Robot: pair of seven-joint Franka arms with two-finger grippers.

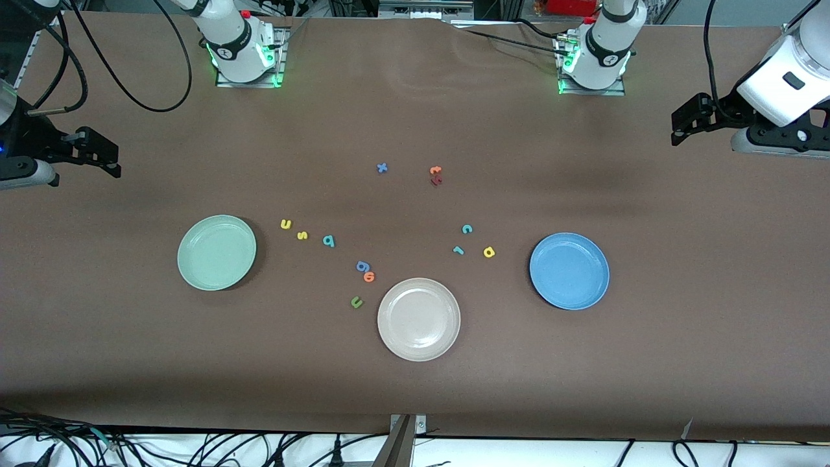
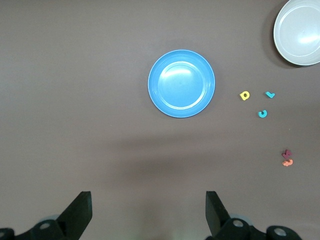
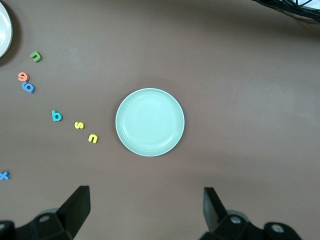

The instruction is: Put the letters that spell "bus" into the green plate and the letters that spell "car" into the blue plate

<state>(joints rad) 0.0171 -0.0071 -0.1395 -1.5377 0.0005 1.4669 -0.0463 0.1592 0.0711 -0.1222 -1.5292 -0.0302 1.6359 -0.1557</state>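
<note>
Beside the green plate (image 1: 216,252), loose letters (image 1: 302,235) read "u s b"; both grippers wide.

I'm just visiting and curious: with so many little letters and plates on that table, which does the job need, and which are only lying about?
Needed:
- tiny foam yellow u, yellow s, teal b
- round mint-green plate
- teal c, teal r, yellow a
- round blue plate

Lying about:
- round beige plate
- blue x, orange t, dark red letter, blue g, orange letter, green u

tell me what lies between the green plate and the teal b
Two yellow letters, the u and the s, lie between the green plate and the teal b, in the front view.
</note>
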